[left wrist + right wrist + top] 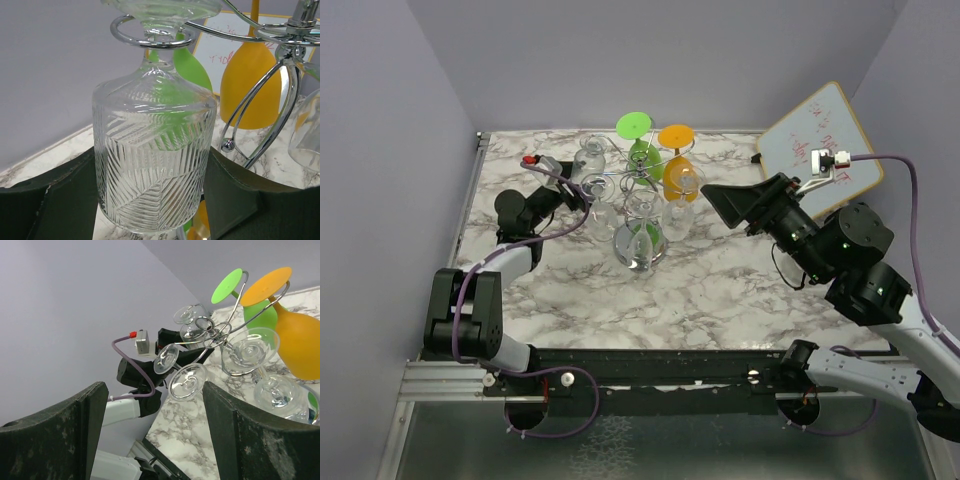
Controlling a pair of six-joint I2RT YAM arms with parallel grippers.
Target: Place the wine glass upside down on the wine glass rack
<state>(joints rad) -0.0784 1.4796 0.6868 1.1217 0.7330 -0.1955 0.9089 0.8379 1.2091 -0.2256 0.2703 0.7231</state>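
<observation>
Wine glass (155,150) hangs in wine glass rack (122,35) — left gripper (152,200) clamps it, right gripper (154,390) wide. Open slowly, then retreat level.

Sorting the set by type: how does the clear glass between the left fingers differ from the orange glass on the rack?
The clear glass is transparent with cut leaf ribbing; the orange glass is solid-coloured and smooth. The clear glass has straight sides; the orange glass is a rounded teardrop. Both hang upside down from the rack.

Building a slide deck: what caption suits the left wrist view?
Left gripper holds ribbed wine glass hanging upside down on chrome rack.
</observation>
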